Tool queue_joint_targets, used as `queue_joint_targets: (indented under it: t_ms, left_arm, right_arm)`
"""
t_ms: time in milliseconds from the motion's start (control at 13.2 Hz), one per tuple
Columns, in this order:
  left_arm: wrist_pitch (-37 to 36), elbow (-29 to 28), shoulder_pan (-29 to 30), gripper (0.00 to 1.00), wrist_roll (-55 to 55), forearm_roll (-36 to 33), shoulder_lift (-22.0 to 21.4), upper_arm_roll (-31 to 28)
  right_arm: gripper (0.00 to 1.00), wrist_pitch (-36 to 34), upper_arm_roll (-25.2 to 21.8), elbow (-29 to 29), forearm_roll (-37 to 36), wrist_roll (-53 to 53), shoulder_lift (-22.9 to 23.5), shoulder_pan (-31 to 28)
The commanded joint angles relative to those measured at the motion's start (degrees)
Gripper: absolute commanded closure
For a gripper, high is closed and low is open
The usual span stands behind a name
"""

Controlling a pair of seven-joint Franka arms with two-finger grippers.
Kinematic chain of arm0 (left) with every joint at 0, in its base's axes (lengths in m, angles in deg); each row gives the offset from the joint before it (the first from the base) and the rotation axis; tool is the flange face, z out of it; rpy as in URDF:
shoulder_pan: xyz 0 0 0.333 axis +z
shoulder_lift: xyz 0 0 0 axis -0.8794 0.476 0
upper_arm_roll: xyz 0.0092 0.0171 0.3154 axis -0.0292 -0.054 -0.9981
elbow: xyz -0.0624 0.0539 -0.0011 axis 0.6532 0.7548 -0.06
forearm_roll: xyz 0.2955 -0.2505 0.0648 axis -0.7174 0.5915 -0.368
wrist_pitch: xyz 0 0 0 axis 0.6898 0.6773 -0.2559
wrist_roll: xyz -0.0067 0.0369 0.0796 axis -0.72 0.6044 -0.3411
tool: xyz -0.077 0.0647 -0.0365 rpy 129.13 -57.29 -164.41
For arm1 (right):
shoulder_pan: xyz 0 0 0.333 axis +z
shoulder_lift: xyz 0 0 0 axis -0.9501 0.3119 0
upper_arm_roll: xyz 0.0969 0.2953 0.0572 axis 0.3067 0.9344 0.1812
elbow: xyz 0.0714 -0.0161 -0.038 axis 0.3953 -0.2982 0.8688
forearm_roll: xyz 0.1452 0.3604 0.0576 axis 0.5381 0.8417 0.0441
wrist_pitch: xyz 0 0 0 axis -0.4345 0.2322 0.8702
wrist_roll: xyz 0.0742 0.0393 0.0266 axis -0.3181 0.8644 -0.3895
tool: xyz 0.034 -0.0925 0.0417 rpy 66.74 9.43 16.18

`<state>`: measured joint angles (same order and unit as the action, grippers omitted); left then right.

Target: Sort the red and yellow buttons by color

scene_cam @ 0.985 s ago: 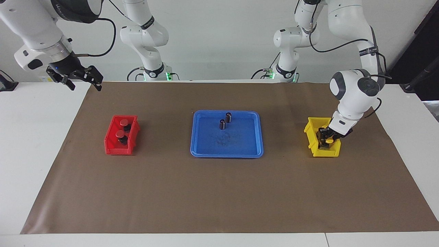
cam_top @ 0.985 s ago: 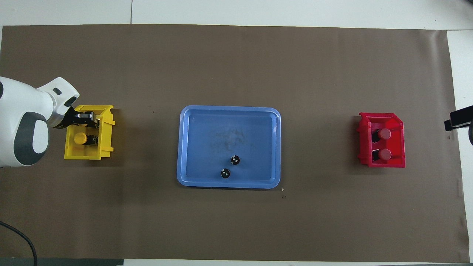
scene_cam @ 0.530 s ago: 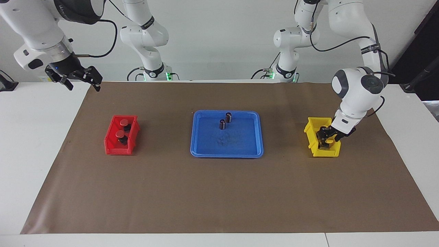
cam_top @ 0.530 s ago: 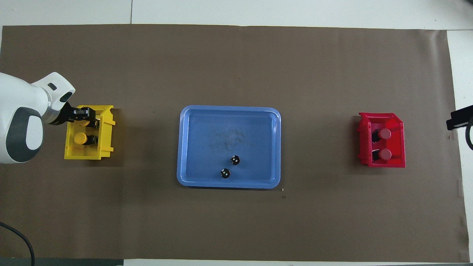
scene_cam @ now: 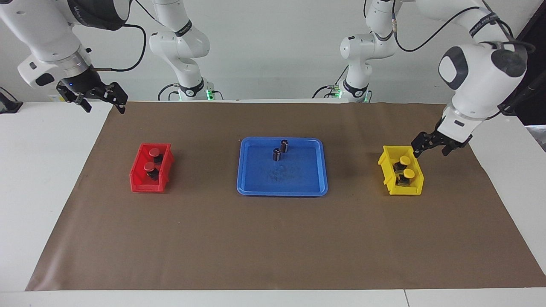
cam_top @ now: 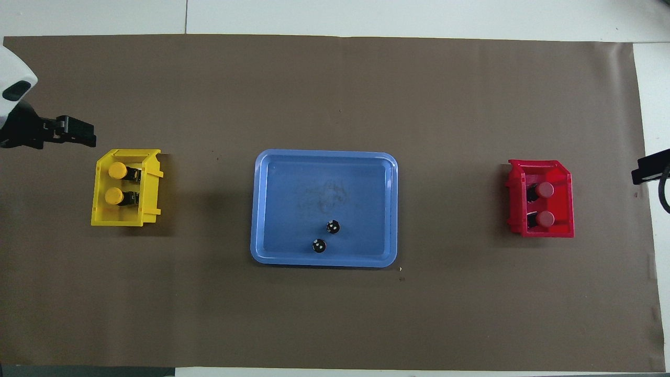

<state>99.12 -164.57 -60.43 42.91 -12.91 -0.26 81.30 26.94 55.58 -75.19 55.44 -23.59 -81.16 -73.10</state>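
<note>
Brown mat: yellow buttons (scene_cam: 405, 167) in yellow bin (scene_cam: 387, 170), left claw (scene_cam: 431, 144) apart, empty, just above.

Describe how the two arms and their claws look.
Both arms are glossy white with rounded joints, grey oval patches at the wrist and black rings at the joints. Thin black cables loop along them. The left claw and right claw are black two-finger claws. Green lights glow at both bases.
</note>
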Motion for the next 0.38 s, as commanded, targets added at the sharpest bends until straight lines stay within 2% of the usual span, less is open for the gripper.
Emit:
queue_joint_targets:
  t_ms: [0,303]
  left_arm:
    - [-6.0,3.7,0.1,0.0,1.3,1.6,-1.9,0.2]
    - [-12.3,9.7,0.1,0.0,1.3,1.7,-1.8,1.0]
  right_arm:
    - [0.0,0.3,0.2,-0.9,-0.2,-0.1,-0.9,-0.2]
    - [0.0,0.3,0.2,-0.9,-0.2,-0.1,-0.9,-0.2]
